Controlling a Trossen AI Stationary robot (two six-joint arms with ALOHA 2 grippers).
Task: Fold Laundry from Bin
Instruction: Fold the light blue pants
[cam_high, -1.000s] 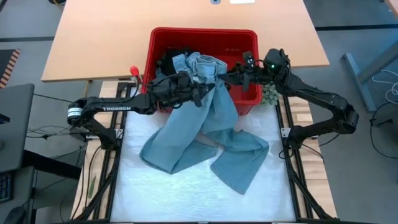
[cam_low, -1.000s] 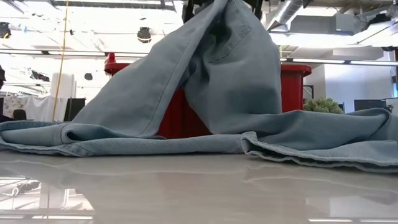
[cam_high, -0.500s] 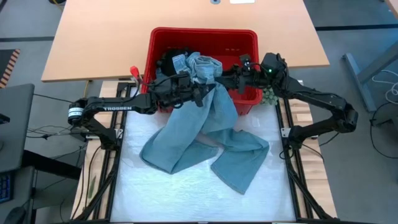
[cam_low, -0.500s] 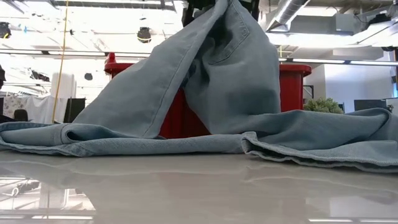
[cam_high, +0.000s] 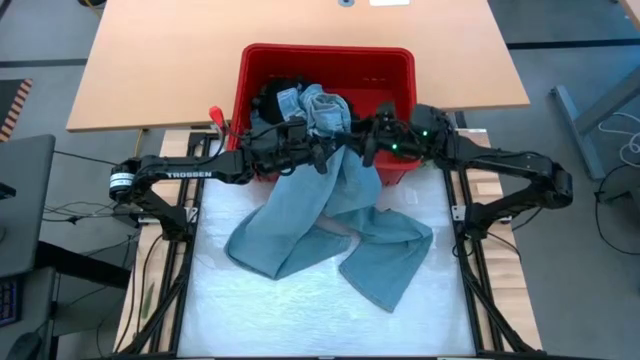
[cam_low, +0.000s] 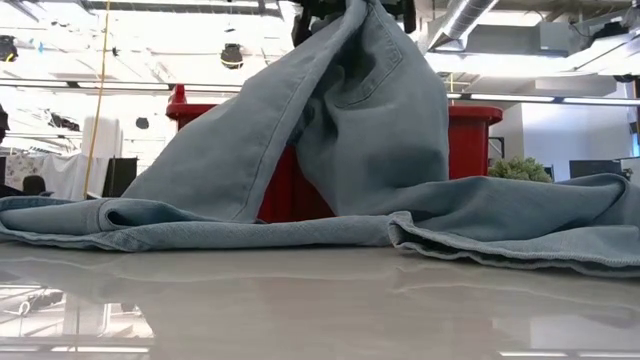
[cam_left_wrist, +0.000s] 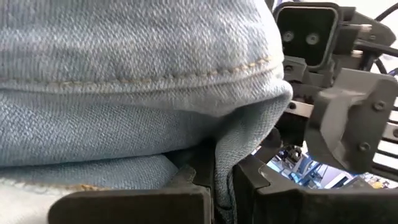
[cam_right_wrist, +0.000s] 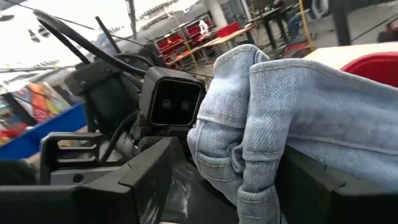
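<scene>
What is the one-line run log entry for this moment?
left gripper: shut on jeans | right gripper: open beside jeans' waistband | bin: behind

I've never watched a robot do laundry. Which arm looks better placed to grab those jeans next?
Probably the right. Its right gripper is open, fingers either side of the light blue jeans waistband over the red bin. The left gripper is already shut on the jeans, holding them up.
</scene>
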